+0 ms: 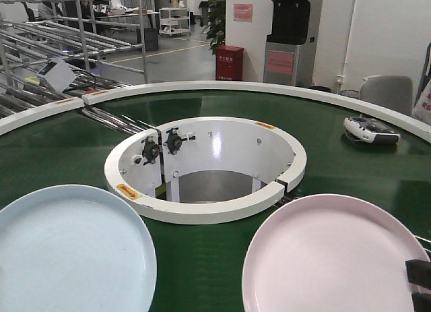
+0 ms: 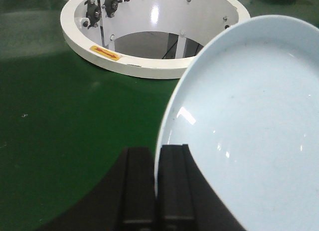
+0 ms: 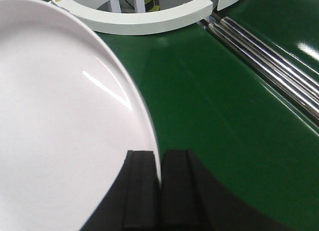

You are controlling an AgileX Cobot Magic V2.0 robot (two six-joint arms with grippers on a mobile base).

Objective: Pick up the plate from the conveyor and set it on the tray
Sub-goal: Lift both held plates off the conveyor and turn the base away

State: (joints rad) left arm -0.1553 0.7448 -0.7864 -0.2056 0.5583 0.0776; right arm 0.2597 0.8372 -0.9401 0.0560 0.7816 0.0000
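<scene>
Grip: right tool (image 3: 160, 160) closed on plate (image 3: 60, 116) rim | left tool (image 2: 155, 155) closed on pale blue plate (image 2: 249, 116) rim | both plates over conveyor (image 1: 67, 157) belt, contact with belt unclear.

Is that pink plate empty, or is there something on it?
Empty. The pink plate shows only a bare glossy face with light glints in the front and right wrist views; the right gripper pinches its rim.

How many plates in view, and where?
2. A pale blue plate front left, rim in the left gripper; a pale pink plate front right, rim in the right gripper. More may lie outside view.
</scene>
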